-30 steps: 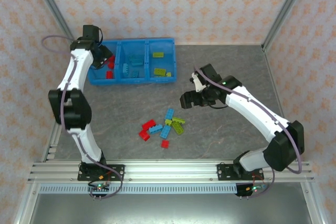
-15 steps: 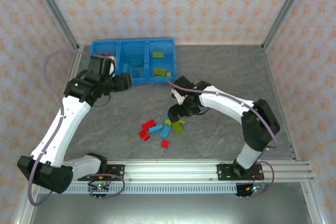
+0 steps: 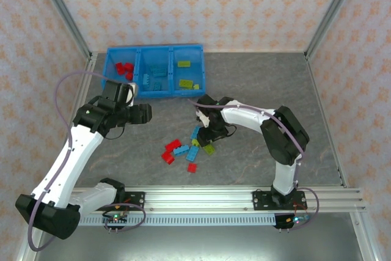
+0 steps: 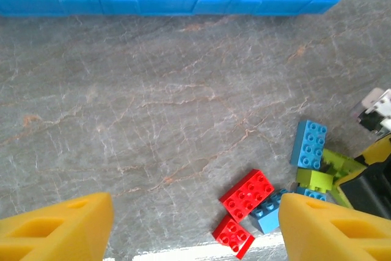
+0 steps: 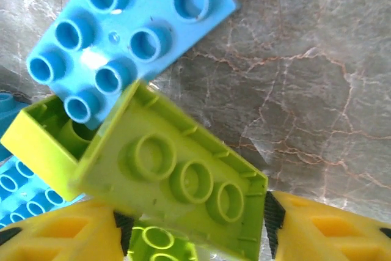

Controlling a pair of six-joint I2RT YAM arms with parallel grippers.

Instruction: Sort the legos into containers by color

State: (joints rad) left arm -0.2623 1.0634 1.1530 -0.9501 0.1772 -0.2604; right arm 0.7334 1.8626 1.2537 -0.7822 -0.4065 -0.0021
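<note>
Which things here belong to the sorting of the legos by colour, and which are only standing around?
Belong to the job:
- loose legos on the table
- blue tray with three compartments
- red legos, light blue legos and lime green legos lying in it

Not part of it:
- aluminium rail
- purple cable
- patterned walls

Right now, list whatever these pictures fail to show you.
Right wrist view: the lower edge cuts off the lime green brick between the right gripper's jaws, so whether they clamp it is unclear.
Top view: that arm covers part of the loose pile, hiding bricks beneath.
Left wrist view: the top edge crops the tray; its contents are mostly cut off.
Top view: bricks inside the tray are too small to count.
</note>
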